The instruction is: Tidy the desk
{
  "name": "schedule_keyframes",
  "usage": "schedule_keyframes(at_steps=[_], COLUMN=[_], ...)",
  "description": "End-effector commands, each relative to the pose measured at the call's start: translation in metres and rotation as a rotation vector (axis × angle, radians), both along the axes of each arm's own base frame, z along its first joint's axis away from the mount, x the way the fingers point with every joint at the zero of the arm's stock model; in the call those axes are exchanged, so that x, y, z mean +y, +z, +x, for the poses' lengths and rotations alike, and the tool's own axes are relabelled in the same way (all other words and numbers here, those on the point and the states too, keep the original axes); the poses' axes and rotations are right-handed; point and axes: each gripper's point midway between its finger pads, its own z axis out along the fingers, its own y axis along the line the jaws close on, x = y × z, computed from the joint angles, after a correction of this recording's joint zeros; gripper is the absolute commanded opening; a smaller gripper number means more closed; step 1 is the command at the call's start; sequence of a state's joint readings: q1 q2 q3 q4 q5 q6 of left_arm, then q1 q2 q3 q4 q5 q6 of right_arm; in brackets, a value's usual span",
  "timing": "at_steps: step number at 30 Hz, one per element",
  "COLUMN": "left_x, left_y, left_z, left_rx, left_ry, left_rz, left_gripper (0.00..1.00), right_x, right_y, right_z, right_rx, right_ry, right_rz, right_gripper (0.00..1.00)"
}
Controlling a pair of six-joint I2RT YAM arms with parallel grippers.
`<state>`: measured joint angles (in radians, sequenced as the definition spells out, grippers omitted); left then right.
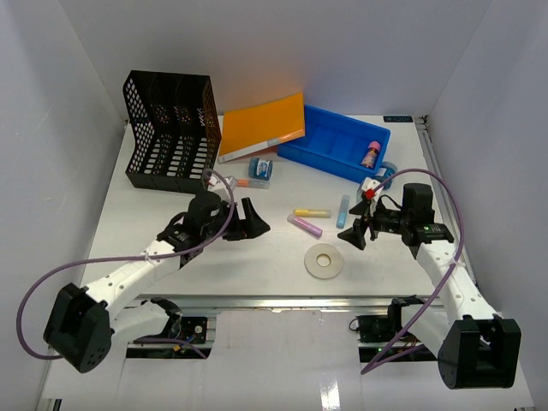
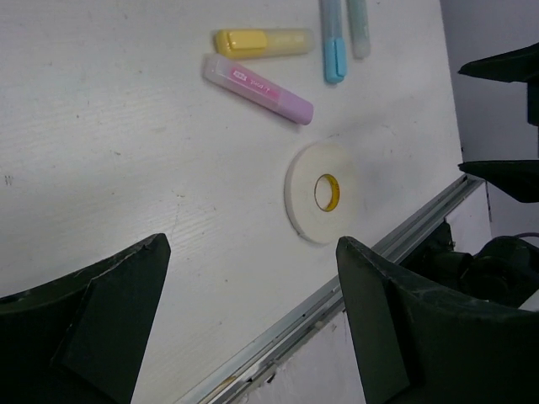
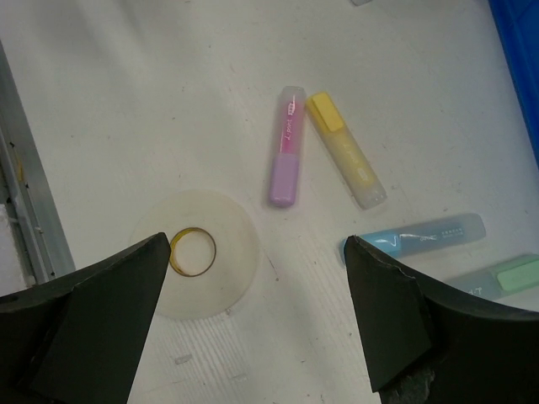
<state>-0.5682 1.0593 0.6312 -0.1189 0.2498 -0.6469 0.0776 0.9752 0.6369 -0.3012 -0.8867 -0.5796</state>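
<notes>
The white desk holds a flat white tape roll near its front rail. Behind the roll lie a pink highlighter, a yellow highlighter and a blue highlighter. My left gripper hovers open to the left of them, with nothing between its fingers. The right gripper is open too, above the roll's right side. In the right wrist view the tape roll shows partly between its spread fingers, with a green highlighter at the right edge.
A blue tray with a small bottle stands at the back right. An orange folder leans beside it. A black mesh file holder stands at the back left. Small items lie in front of the folder.
</notes>
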Motion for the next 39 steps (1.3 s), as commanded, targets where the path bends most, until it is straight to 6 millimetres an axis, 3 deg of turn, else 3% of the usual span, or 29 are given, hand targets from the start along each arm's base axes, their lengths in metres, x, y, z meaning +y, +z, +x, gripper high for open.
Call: schedule_keyframes(at_steps=[1, 4, 5, 7, 8, 11, 14, 21, 30, 39], left_x=[-0.009, -0.007, -0.009, -0.001, -0.002, -0.005, -0.018, -0.006, 0.007, 0.009], left_y=[-0.008, -0.022, -0.016, -0.032, -0.024, -0.024, -0.035, -0.046, -0.051, -0.073], left_z=[0.019, 0.035, 0.045, 0.060, 0.071, 0.091, 0.103, 0.140, 0.189, 0.210], left_rx=[0.071, 0.088, 0.064, 0.036, -0.003, -0.125, -0.232, -0.470, -0.525, -0.510], left_ry=[0.104, 0.153, 0.160, 0.160, 0.150, 0.007, -0.237, -0.489, -0.553, -0.639], left_rz=[0.036, 0.110, 0.126, 0.262, 0.298, 0.457, 0.597, 0.896, 0.865, 0.842], left_gripper=[0.91, 0.89, 0.89, 0.89, 0.89, 0.87, 0.78, 0.82, 0.84, 0.83], right_x=[-0.005, -0.006, -0.007, -0.007, -0.007, -0.007, -0.007, -0.006, -0.004, -0.004], right_y=[0.008, 0.010, 0.012, 0.013, 0.013, 0.014, 0.015, 0.016, 0.016, 0.016], right_z=[0.014, 0.015, 0.016, 0.016, 0.016, 0.016, 0.016, 0.014, 0.013, 0.013], right_rx=[-0.059, -0.060, -0.065, -0.067, -0.068, -0.070, -0.073, -0.072, -0.065, -0.058], right_ry=[-0.032, -0.041, -0.045, -0.049, -0.049, -0.050, -0.052, -0.042, -0.032, -0.032], right_rz=[-0.023, -0.024, -0.024, -0.025, -0.026, -0.024, -0.025, -0.015, -0.006, -0.004], right_gripper=[0.90, 0.90, 0.90, 0.90, 0.90, 0.90, 0.90, 0.90, 0.90, 0.90])
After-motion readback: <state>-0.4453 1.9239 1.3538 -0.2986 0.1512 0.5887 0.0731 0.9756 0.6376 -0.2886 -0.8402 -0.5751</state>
